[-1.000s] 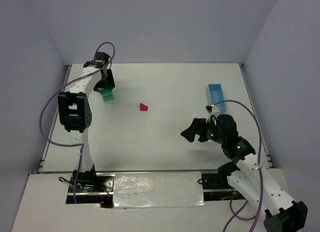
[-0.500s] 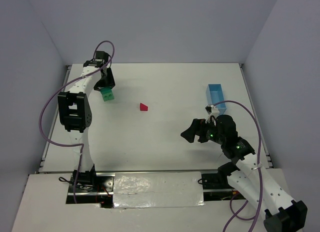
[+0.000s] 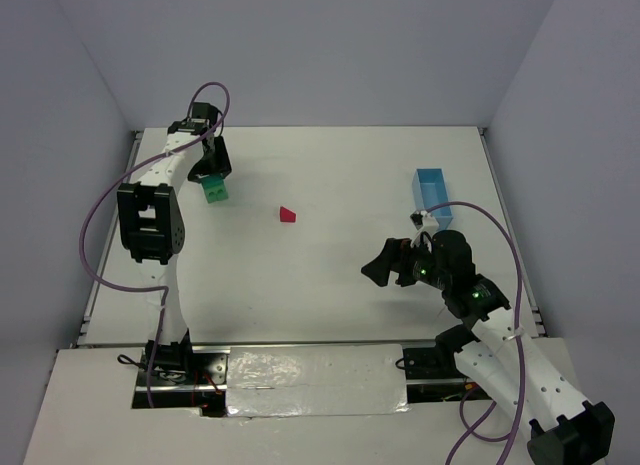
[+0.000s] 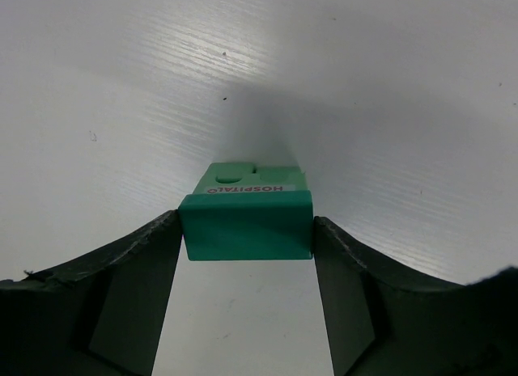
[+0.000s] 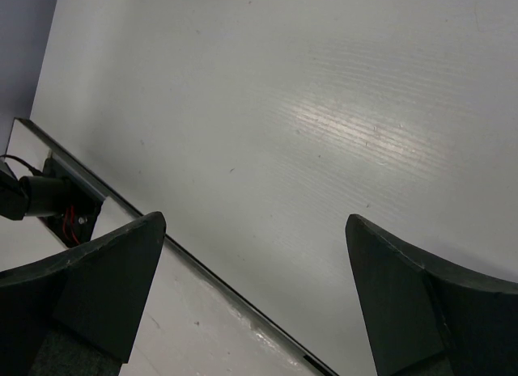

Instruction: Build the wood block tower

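My left gripper (image 3: 213, 183) is at the far left of the table, shut on a green block (image 3: 215, 192). In the left wrist view the fingers (image 4: 146, 263) press both sides of this green block (image 4: 246, 226). It has a white "HOSPITAL" label. The red triangular block (image 3: 288, 214) lies alone on the table to its right. My right gripper (image 3: 380, 268) is open and empty above the table's right part, far from the blocks. The right wrist view shows its gripper (image 5: 255, 222) over bare table.
A light-blue oblong tray (image 3: 432, 190) stands at the right side of the table. The table's near edge with a taped strip (image 3: 315, 380) runs between the arm bases. Grey walls enclose the table on three sides.
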You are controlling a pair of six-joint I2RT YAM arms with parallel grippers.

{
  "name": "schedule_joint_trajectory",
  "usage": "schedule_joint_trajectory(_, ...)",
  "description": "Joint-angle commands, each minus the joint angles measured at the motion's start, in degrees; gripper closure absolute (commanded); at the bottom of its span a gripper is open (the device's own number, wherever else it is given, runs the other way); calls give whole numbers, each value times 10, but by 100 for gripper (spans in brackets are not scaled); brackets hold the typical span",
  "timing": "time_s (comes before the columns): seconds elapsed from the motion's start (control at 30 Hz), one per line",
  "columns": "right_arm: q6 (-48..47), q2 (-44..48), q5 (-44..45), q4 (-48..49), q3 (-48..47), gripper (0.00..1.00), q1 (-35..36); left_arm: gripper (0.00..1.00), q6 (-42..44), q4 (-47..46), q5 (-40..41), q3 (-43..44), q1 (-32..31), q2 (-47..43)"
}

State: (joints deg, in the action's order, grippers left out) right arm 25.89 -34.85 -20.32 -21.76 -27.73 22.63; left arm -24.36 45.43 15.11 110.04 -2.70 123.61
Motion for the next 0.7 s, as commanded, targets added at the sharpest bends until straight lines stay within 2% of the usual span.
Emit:
schedule_joint_trajectory(0.0,-7,2,-5,25,0,0,0,23,-6,4,0,23,2,7)
schedule_joint_trajectory(0.23,-7,2,-7,25,0,0,0,12,-4,6,2,22,2,4)
schedule_joint_trajectory(0.43,-7,2,-8,25,0,0,0,12,-3,4,1,22,2,-2)
schedule_joint_trajectory(0.67,-8,0,-7,26,0,0,0,18,2,7,-1,19,2,-10)
